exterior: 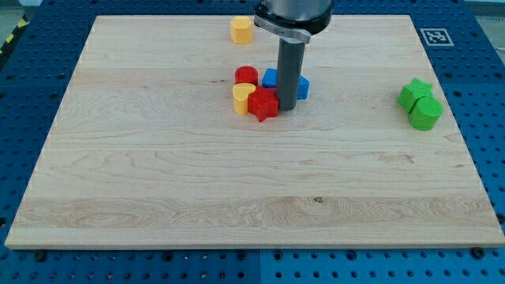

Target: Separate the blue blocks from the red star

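My tip sits down on the wooden surface, right in the middle of a tight little bunch of blocks. The red star is just beside my tip on the view's left, so close it may be touching. One blue block peeks out behind the rod on the view's left, and another blue block peeks out on the view's right; the rod hides part of both, so I cannot tell their shapes. A red round block and a yellow block are squeezed against the star too. My end effector is only a plain rod, with nothing to open or close, and it holds nothing. The trouble is that everything is packed together. If I push toward the view's left, the star will slide into the red and yellow blocks, and the blue ones may tag along. A push could also knock just one blue block away and leave the other stuck by the star.
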